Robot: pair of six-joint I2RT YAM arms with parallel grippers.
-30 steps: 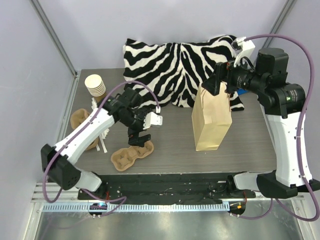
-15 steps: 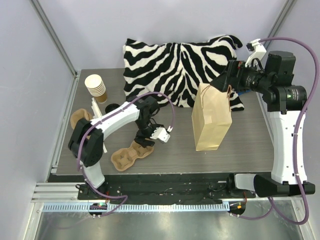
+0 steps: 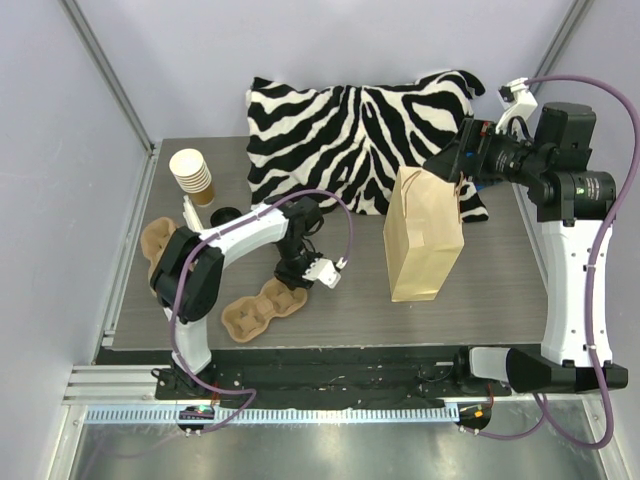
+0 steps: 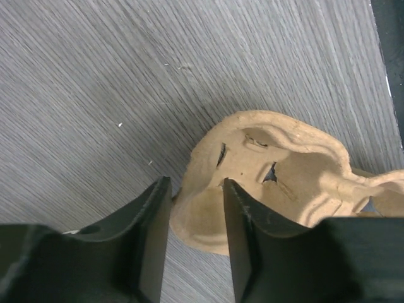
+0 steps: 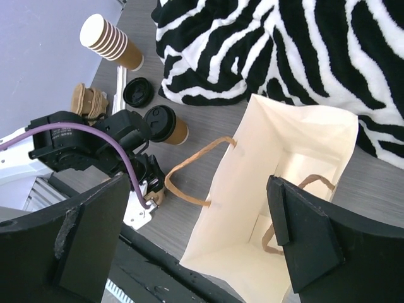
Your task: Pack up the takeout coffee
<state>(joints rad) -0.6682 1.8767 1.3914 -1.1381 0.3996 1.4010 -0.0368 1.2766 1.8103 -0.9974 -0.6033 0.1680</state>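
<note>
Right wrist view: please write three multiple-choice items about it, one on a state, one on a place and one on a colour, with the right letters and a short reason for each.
1. The paper bag is:
A) folded flat
B) standing with its mouth open
C) lying on its side

2. The takeout coffee is:
A) inside the paper bag
B) on the striped cushion
C) on the table beside the loose black lid

3. The coffee's own lid is:
A) white
B) black
C) red

Answers:
1 B, its pale inside shows from above, between its two handles.
2 C, it is on the grey tabletop, next to the lid that has no cup.
3 B, a dark round top covers the brown cup.
</note>
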